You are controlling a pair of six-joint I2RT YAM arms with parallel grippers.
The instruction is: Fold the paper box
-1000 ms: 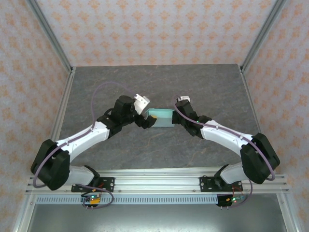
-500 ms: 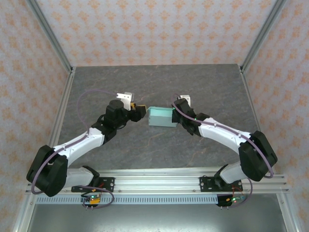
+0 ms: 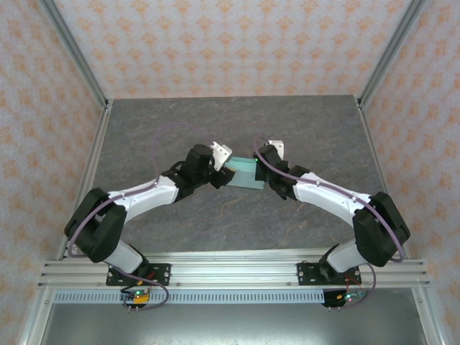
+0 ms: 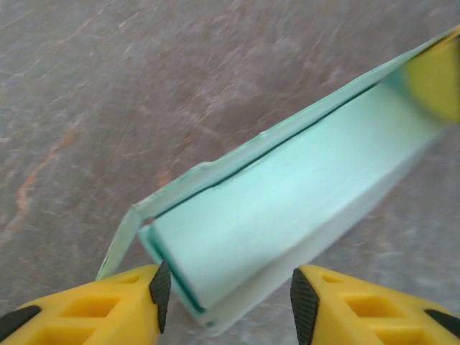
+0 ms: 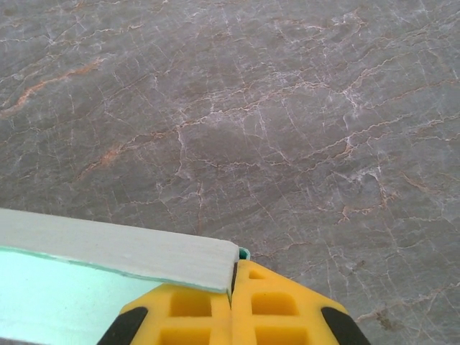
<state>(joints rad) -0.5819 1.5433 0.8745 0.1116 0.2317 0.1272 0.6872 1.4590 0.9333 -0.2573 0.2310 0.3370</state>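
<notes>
Paper box [image 3: 243,175] sits mid-counter [image 3: 215,129], already box-shaped, though one long flap looks ajar and probably needs tucking. Its long axis runs left to right between the hands. Right hand [image 5: 233,302] is pinched closed on its right end. Left hand [image 4: 226,295] straddles the left end, half-open and unclamped.

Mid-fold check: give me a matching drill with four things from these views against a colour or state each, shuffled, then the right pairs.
Column one:
1. left gripper
2. right gripper
3. paper box
4. table

Column two:
A. grey, veined like stone
B. jaws pressed together on a thin card edge
C. pale mint green
D. jaws apart, one on either side of the box's end

Pairs: 1-D, 2-B, 3-C, 4-A
</notes>
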